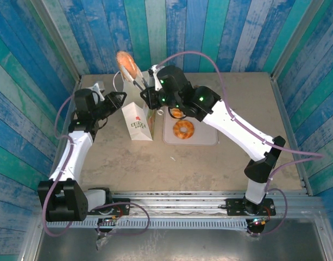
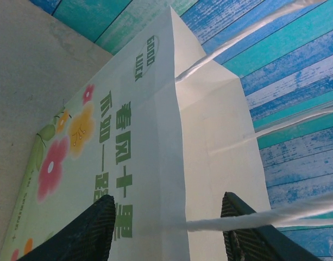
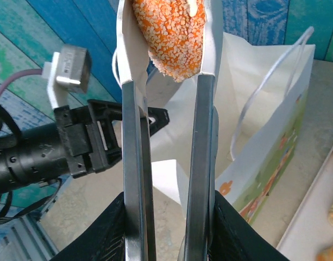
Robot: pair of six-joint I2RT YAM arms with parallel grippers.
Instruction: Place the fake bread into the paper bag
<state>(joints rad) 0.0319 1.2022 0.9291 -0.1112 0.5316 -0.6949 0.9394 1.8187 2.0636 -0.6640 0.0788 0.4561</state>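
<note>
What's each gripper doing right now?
Left gripper: open, jaws either side of the paper bag edge.
Right gripper: shut on the tongs, which pinch one fake bread.

Bright, diffuse light; faint soft shadows on the table (image 1: 128, 157). Ahead of the left gripper (image 2: 167, 198), the paper bag (image 2: 155, 136) glares white; nearest it, focus softens.

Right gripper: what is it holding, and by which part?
The right gripper holds metal tongs, squeezing both arms well back from the tips. The tong tips pinch an orange bread piece by its sides.
</note>
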